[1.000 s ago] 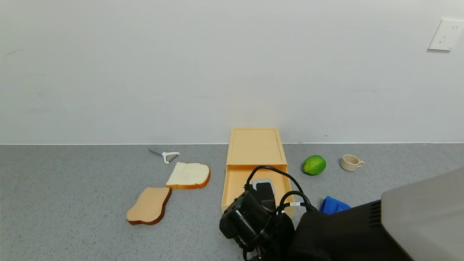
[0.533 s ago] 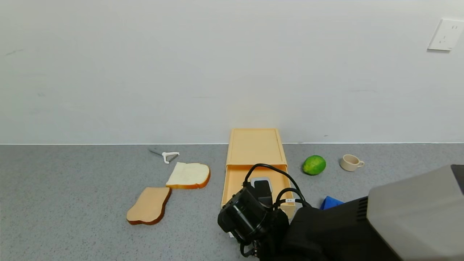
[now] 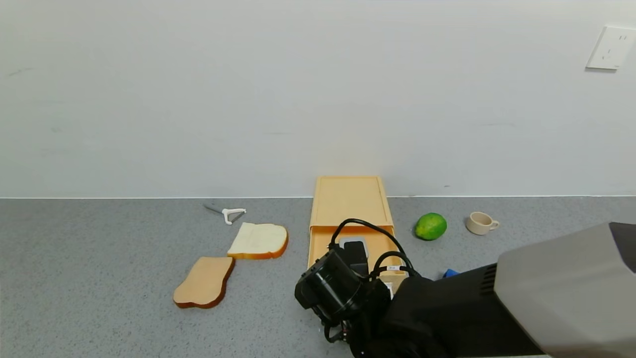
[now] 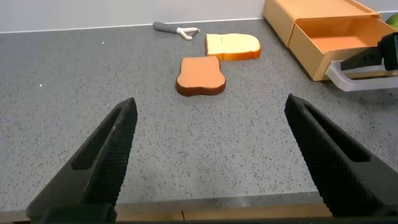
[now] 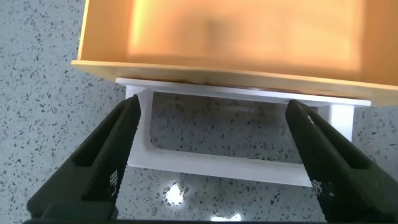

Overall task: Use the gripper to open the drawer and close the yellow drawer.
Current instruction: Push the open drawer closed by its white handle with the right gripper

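Note:
The pale yellow drawer box (image 3: 350,199) stands against the wall, its drawer (image 3: 380,243) pulled partly out toward me. In the right wrist view, my right gripper (image 5: 212,109) is open, its fingers straddling the white loop handle (image 5: 230,165) at the drawer front (image 5: 217,71). In the head view, only the right wrist (image 3: 338,291) shows, covering the drawer front. My left gripper (image 4: 209,102) is open and empty, well above the table near its front edge. Its view shows the drawer (image 4: 339,43) and handle (image 4: 364,81) off to one side.
Two bread slices (image 3: 258,241) (image 3: 203,282) and a white peeler (image 3: 228,214) lie left of the drawer. A green lime (image 3: 431,226), a beige cup (image 3: 481,223) and a blue cloth (image 3: 449,273) sit to its right. The wall is right behind the box.
My right arm has moved forward toward the wall, and the drawer has slid partway back into its box. The left arm has not moved.

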Robot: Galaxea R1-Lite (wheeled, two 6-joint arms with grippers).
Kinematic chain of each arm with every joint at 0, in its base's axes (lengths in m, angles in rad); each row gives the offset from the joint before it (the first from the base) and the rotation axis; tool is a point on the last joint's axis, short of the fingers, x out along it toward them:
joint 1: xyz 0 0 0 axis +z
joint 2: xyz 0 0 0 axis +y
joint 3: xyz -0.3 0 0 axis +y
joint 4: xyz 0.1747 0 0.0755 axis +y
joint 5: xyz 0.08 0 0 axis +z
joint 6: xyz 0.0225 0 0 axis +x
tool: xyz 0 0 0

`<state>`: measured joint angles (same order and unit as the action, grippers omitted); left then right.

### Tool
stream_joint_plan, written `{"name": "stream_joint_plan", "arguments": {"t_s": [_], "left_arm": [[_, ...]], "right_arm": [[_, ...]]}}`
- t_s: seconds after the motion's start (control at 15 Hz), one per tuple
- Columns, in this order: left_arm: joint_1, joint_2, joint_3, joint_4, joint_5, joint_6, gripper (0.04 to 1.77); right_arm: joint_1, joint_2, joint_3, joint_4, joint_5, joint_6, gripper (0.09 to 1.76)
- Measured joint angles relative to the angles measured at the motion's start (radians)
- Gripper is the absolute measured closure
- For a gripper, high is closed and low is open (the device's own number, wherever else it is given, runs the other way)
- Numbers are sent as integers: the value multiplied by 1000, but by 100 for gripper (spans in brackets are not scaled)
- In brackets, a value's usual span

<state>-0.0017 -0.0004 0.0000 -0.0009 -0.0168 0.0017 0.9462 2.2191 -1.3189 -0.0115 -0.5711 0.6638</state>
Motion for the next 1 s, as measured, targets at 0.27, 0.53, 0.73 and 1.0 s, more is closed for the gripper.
{"name": "stream_joint_plan", "arguments": {"t_s": [0.27,0.53,0.73,1.0], "left_arm": [[0,0,0,0,0,0,9],[0,0,0,0,0,0,9],[0,0,0,0,0,0,9],[0,0,0,0,0,0,9]], "right_arm": [[1,14,-13,1,-26,0,14],[1,29,-34,3,-47,-3,14],[2,44,-61,8,-71,-9,14],[-1,69,-104,10,-73,-18,14]]}}
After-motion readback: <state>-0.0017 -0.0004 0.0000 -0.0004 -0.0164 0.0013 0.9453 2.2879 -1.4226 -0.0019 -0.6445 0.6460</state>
